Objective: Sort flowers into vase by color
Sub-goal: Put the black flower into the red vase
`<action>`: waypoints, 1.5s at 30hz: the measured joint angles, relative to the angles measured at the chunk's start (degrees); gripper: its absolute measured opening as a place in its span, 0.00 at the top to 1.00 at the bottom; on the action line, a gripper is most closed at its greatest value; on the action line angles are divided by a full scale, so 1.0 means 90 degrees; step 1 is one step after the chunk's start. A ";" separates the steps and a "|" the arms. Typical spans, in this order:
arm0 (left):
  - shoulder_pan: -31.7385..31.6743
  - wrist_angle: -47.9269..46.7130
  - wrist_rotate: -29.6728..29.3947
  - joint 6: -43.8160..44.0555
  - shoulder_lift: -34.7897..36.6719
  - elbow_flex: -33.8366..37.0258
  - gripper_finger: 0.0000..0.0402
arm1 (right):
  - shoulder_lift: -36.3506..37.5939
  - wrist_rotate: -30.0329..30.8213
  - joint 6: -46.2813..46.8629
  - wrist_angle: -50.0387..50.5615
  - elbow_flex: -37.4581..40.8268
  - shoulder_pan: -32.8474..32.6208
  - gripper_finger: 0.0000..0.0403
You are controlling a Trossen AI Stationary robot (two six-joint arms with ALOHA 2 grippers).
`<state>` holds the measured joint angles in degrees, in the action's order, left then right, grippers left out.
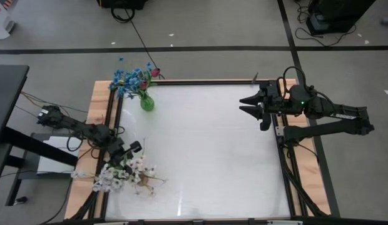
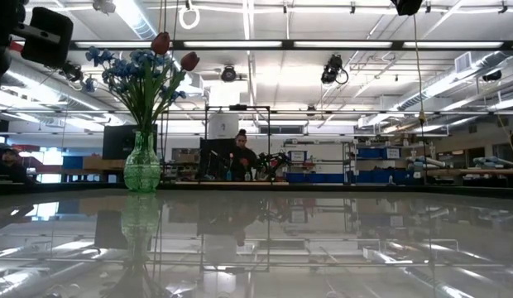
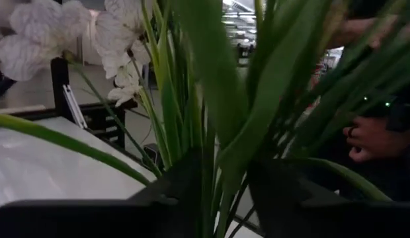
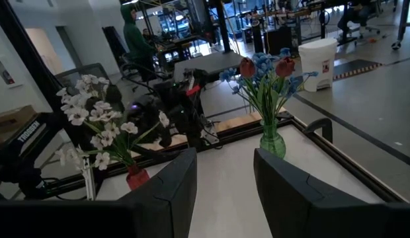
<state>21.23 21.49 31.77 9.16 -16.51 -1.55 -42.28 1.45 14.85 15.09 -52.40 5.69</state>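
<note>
We see the thin green-stemmed white blossom sprays (image 1: pixel 122 173) standing in a small red vase (image 4: pixel 137 177) at the table's near left corner. The left gripper (image 3: pixel 215 198) straddles their stems; whether it grips them we cannot tell. They look light and floppy: take them low on the stems. 2 vases: the green glass vase (image 1: pixel 147 102) holds blue blossoms and 2 red tulip buds (image 4: pixel 266 67). The right gripper (image 1: pixel 248 106) hovers open and empty.

The middle of the white table (image 1: pixel 206 150) is bare from near edge to far edge, so a gripper could cross it freely. 2 obstacles stand along the left side: the green glass vase (image 1: pixel 147 103) of blue flowers (image 1: pixel 126 80) and red tulips (image 1: pixel 155 72) at the far corner, and a red vase (image 4: pixel 137 177) with the white blossoms (image 1: pixel 122 173) at the near corner, crowded by the left gripper (image 1: pixel 132 149). The right gripper (image 1: pixel 250 105) hangs over the far right edge.
</note>
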 joint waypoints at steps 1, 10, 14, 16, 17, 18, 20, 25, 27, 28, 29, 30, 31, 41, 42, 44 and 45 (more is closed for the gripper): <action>0.0000 -0.0099 0.0000 0.0038 0.0000 -0.0037 0.66 | 0.0002 0.0000 0.0000 -0.0002 0.0000 -0.0002 0.60; -0.0005 -0.1741 -0.0063 0.0053 0.0000 -0.0941 0.38 | 0.0000 -0.0001 0.0001 0.0000 0.0000 0.0000 0.60; -0.0007 -0.2922 -0.0073 -0.0181 0.0000 -0.1542 0.34 | 0.0000 0.0000 0.0000 0.0000 0.0000 0.0000 0.60; -0.0007 -0.3484 -0.0102 -0.0290 0.0000 -0.1837 0.34 | 0.0000 -0.0001 0.0002 0.0000 0.0000 -0.0002 0.60; -0.0007 -0.3767 -0.0126 -0.0308 0.0000 -0.1996 0.34 | 0.0000 0.0000 0.0002 0.0000 0.0000 -0.0002 0.60; -0.0007 -0.4016 -0.0138 -0.0311 0.0000 -0.2163 0.34 | 0.0001 0.0000 0.0001 0.0000 0.0000 0.0000 0.60; -0.0007 -0.4468 -0.0149 -0.0310 0.0000 -0.2478 0.34 | 0.0000 0.0000 0.0000 -0.0002 0.0000 -0.0002 0.60; -0.0007 -0.5539 -0.0272 -0.0345 0.0002 -0.3073 0.34 | 0.0001 -0.0001 0.0001 0.0000 0.0000 -0.0001 0.60; -0.0007 -0.5690 -0.0380 -0.0429 0.0002 -0.3139 0.34 | 0.0000 -0.0001 0.0000 -0.0002 0.0000 0.0000 0.60; -0.0007 -0.5691 -0.0423 -0.0437 0.0002 -0.3134 0.34 | 0.0000 -0.0001 0.0001 0.0000 0.0000 -0.0001 0.60; -0.0007 -0.5696 -0.0479 -0.0429 0.0002 -0.3130 0.34 | 0.0000 0.0000 0.0000 0.0000 0.0000 -0.0002 0.60; -0.0007 -0.5700 -0.0619 -0.0410 -0.0018 -0.3129 0.34 | 0.0000 -0.0001 0.0001 -0.0001 0.0000 -0.0002 0.60; -0.0007 -0.5700 -0.0769 -0.0393 -0.0052 -0.3129 0.34 | 0.0002 0.0000 0.0002 -0.0002 0.0000 0.0000 0.60; -0.0007 -0.5759 -0.1396 0.0097 -0.0476 -0.3124 0.34 | 0.0002 0.0000 0.0000 -0.0002 0.0000 0.0000 0.60; -0.0007 -0.5792 -0.1396 0.0130 -0.0497 -0.3124 0.34 | 0.0002 0.0000 0.0000 0.0000 0.0000 0.0000 0.60; -0.0007 -0.5910 -0.1394 0.0143 -0.0498 -0.3129 0.34 | 0.0000 0.0000 0.0000 0.0000 0.0000 0.0000 0.60; -0.0007 -0.5995 -0.1394 0.0145 -0.0498 -0.3141 0.34 | 0.0000 0.0000 0.0001 -0.0001 0.0000 0.0000 0.60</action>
<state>21.17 -32.46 19.22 10.47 -20.99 -29.82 -42.28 1.45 14.86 15.08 -52.40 5.69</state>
